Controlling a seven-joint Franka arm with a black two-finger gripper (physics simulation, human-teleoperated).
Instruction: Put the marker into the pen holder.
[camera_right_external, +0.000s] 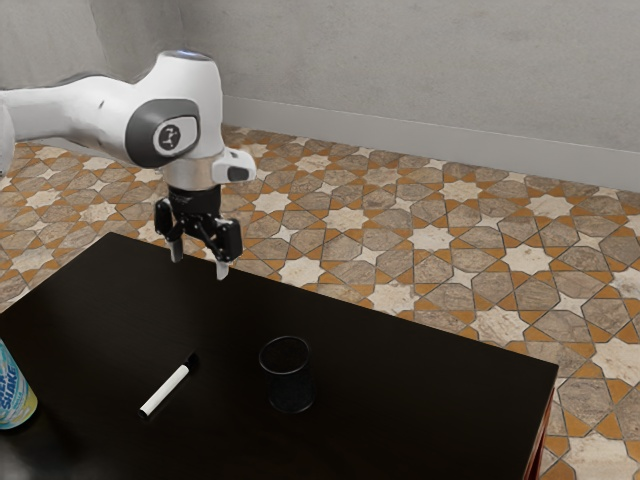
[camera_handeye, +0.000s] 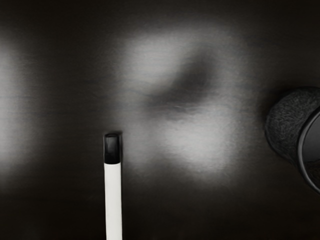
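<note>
Reaching the marker (camera_right_external: 166, 388) seems to be the step in hand: the white arm (camera_right_external: 180, 125) comes in from the upper left of the exterior view, and its fingers (camera_right_external: 222, 270) hang above the counter (camera_right_external: 400, 375), well apart from one another with nothing between them. The marker lies flat on the counter in the lower left part of that frame, between a brightly printed can (camera_right_external: 12, 392) at the left edge and the upright pen holder (camera_right_external: 288, 380) near the lower middle. The next move likely calls for shifting over the white barrel (camera_right_external: 163, 391), coming down low, and closing across it rather than along it; a grip too near one end could let it swing when lifted. The marker looks slim and straight, plain white along most of its length, with a black cap (camera_right_external: 192, 360) pointing toward the upper right of the exterior frame. The pen holder is dark, round and open at the top, so the marker will probably need tipping upright before it can go in.
</note>
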